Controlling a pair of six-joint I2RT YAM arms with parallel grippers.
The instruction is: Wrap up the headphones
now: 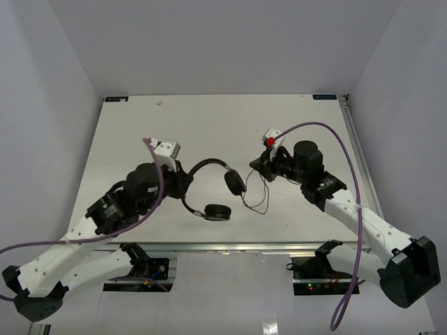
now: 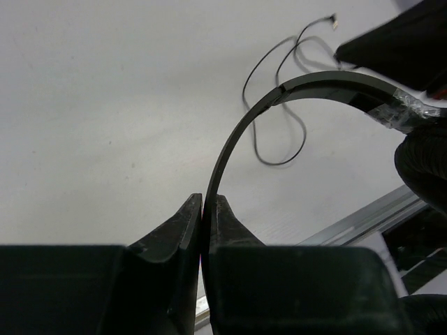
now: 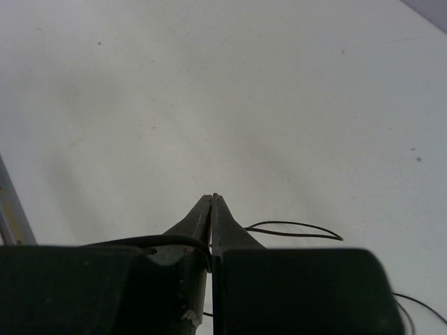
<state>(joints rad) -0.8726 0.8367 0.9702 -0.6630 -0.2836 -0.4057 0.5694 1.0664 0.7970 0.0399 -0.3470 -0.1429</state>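
Top view: headphones hang above the centre of the table, with the arch toward 10 o'clock and the earcups toward 5 o'clock.

Left gripper, at 9 o'clock of them, is clenched on the thin headband. One earcup is cut off at the right edge of its wrist view.

Right gripper, at 2 o'clock, is pinched on the cord. The strand vanishes between the fingers, and the slack loops above the table at 4 o'clock.

The cord's tip shows near the top of the left wrist view.

One pair of headphones, one left hand, one right hand, one table.
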